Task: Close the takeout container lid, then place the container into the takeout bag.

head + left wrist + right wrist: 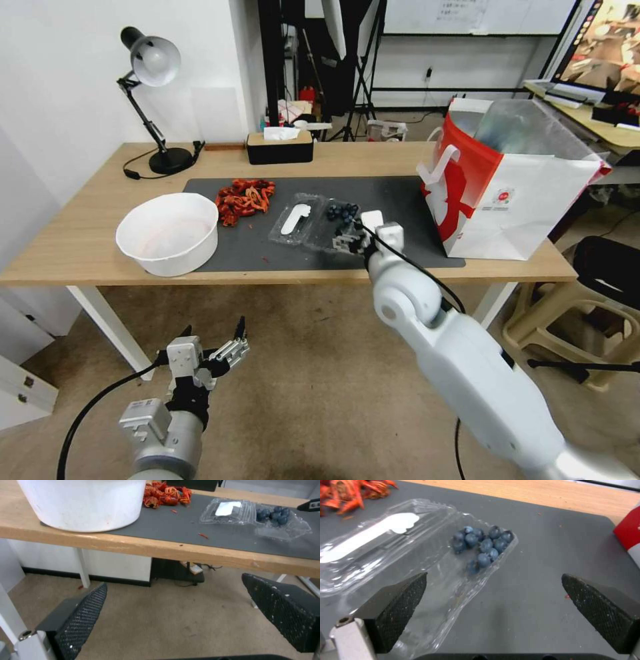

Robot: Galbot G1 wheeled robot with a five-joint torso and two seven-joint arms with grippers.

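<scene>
Table (80,253) is light wood with a dark grey mat (400,200) over the middle, set in a cluttered room with a black desk lamp (150,73) and a tissue box (279,147) along the far edge and beige carpet underneath. The right gripper (351,239) is out over the mat near the table's front edge, fingers spread wide with nothing between them. The takeout container (476,555) lies flat and open right in front of it, its near end just at the gripper's left finger in the right wrist view, a clump of dark blueberries (483,543) sitting toward the far end of that half. The lid (376,542), with its white sticker, is folded out flat on the far side of the berry half from the bag, so it's still unclosed. The takeout bag (507,193) stands upright off to the gripper's right, near but not touching, mouth open and silvery lining showing. Past the lid there's a pile of red crayfish shells (244,198) on the mat, then a big white bowl (169,233), which looks empty apart from a pinkish smear. The left gripper (212,333) is held in front of the table edge, just above table height, well away from everything, fingers wide apart and holding nothing.
</scene>
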